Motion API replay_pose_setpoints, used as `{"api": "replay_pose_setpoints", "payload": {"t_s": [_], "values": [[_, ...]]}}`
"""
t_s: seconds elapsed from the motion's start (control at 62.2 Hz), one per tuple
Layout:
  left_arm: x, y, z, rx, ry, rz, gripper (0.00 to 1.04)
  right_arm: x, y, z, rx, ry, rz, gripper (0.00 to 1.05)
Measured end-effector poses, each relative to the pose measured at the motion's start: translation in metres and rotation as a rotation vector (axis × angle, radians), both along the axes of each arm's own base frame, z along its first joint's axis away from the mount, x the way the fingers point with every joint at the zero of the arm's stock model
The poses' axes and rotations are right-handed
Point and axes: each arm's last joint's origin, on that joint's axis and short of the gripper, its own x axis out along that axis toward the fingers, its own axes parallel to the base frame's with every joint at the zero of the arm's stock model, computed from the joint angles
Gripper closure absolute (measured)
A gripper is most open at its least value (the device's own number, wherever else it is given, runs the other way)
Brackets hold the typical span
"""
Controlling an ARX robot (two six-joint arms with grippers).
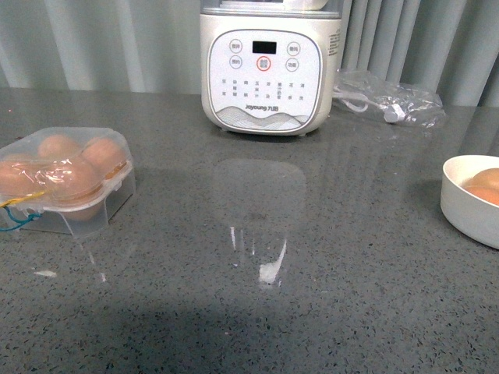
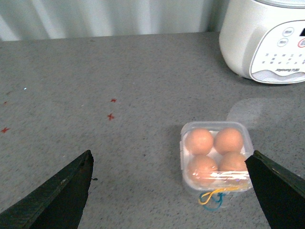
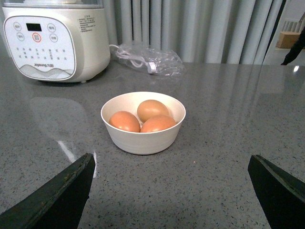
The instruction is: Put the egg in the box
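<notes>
a: dark, wedge-shaped fingers of the right gripper spread wide apart, nothing between them, touching nothing. left gripper the same: jaws wide, empty, hanging above the counter.

b: and past the fingers?

a: ahead of the right gripper, a round white bowl with three smooth orange-brown eggs. the top one sits highest, most exposed. below the left gripper, the small clear plastic four-cup egg box, all four cups filled, blue-yellow band at its edge. cannot tell if the lid is latched.

b: handling?

a: judgement only: light, rigid, brittle shell, slick and curved. likely rolls. take it across the widest middle, fingers either side, gentle squeeze.

b: beyond that?

a: speckled grey stone counter, white kitchen appliance with touch panel at the back.
</notes>
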Motion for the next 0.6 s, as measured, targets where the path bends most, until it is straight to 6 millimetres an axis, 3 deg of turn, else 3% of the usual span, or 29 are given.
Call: {"api": "replay_pose_setpoints", "payload": {"t_s": [0.145,0.306,0.595], "values": [[-0.023,0.024,-0.008,-0.016,-0.032,0.051,0.10,0.000,0.000,0.000,0.000,0.000,0.000,0.07],[-0.036,0.012,-0.039,-0.054,-0.266,0.039,0.39,0.000,0.000,0.000,0.000,0.000,0.000,0.07],[-0.052,-0.012,-0.095,-0.090,-0.253,0.038,0.89,0.000,0.000,0.000,0.000,0.000,0.000,0.07]]}}
